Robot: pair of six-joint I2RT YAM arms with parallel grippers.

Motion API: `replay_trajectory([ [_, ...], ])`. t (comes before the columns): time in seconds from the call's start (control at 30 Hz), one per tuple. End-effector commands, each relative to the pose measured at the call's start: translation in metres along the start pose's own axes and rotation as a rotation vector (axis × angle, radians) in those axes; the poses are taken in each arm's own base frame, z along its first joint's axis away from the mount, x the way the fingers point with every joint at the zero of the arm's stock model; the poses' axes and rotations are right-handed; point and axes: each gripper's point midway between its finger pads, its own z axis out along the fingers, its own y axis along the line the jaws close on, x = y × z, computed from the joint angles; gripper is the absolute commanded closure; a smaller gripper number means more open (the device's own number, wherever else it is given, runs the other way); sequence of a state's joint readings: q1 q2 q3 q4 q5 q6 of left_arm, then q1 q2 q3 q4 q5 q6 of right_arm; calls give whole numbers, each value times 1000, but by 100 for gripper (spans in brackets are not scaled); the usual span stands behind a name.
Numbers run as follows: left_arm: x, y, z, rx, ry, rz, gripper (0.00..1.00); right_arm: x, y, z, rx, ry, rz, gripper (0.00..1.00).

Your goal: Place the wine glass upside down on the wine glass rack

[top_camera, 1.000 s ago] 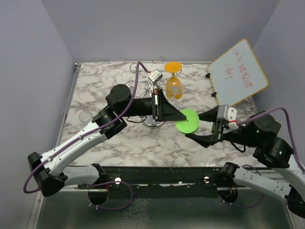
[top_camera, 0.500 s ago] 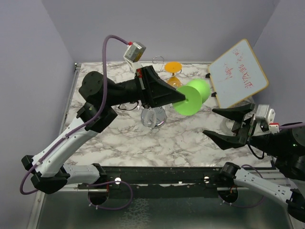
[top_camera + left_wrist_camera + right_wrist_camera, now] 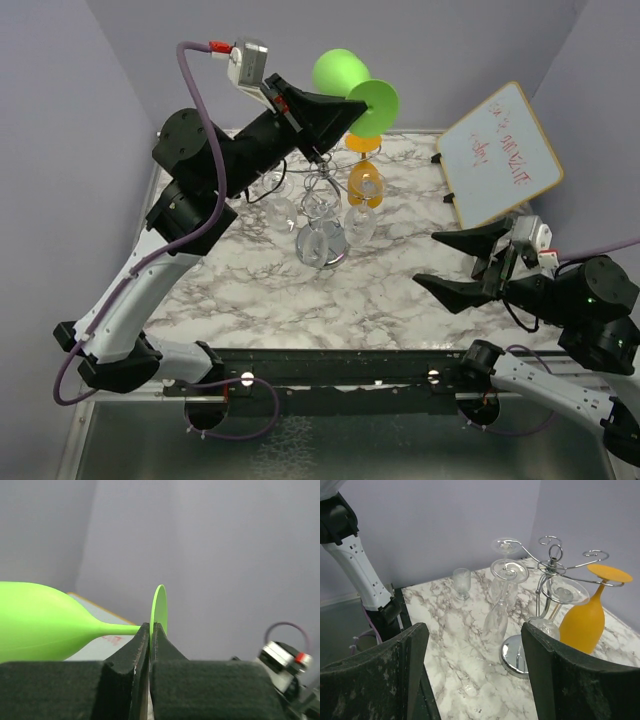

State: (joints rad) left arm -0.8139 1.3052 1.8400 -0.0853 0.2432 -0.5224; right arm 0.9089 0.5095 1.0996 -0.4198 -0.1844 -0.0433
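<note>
High above the rack, my left gripper (image 3: 352, 103) is shut on the round foot of a bright green wine glass (image 3: 340, 70), which lies roughly level. In the left wrist view the foot disc (image 3: 160, 607) stands edge-on between the closed fingertips, stem and bowl (image 3: 40, 622) reaching left. The chrome wine glass rack (image 3: 322, 215) stands mid-table below; an orange glass (image 3: 363, 185) and clear glasses (image 3: 497, 615) hang upside down from its arms (image 3: 550, 562). My right gripper (image 3: 427, 260) is open and holds nothing, right of the rack, facing it (image 3: 474, 635).
A whiteboard (image 3: 500, 155) leans at the back right of the marble table (image 3: 250, 290). A small clear glass (image 3: 462, 582) stands upright on the table's far left side. The rack's mirrored base (image 3: 516, 655) sits well below my right fingers.
The left arm has lifted the green glass from mid-air between the two grippers to high above the rack. The right gripper let go of it, opened wide and drew back to the right.
</note>
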Motion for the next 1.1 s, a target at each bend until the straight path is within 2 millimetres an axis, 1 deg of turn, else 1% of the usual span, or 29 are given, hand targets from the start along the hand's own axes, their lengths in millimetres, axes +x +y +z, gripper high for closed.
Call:
replay_trajectory([
  [0.0,-23,65,0,-245,-48,183,100,3,3,10,-10,1,73,20],
  [0.1,-25,120,-4,-364,-57,150,100,4,6,13,-18,13,109,20],
  [0.13,-21,139,-7,-400,-51,139,100,5,6,14,-19,15,117,20],
  [0.23,-2,181,-10,-442,-9,94,100,6,9,15,-32,20,144,20],
  [0.33,13,210,-10,-439,39,53,100,8,17,15,-72,14,169,20],
  [0.4,20,236,-14,-474,56,18,100,9,20,15,-83,9,186,20],
  [0.5,28,256,-16,-430,68,-45,100,8,20,14,-83,11,194,20],
  [0.6,36,278,-22,-460,82,-116,100,8,17,14,-61,17,199,19],
  [0.7,47,291,-31,-472,96,-213,100,9,17,16,-61,17,210,19],
  [0.73,47,291,-32,-453,89,-237,100,10,17,17,-61,19,212,19],
  [0.8,51,288,-33,-414,95,-310,100,11,17,18,-59,20,218,19],
  [0.87,55,278,-31,-359,116,-359,100,12,15,20,-52,28,226,19],
  [0.97,59,272,-32,-342,134,-415,100,14,15,22,-51,39,228,19],
  [1.07,65,273,-36,-375,151,-447,100,14,16,23,-57,44,228,19],
])
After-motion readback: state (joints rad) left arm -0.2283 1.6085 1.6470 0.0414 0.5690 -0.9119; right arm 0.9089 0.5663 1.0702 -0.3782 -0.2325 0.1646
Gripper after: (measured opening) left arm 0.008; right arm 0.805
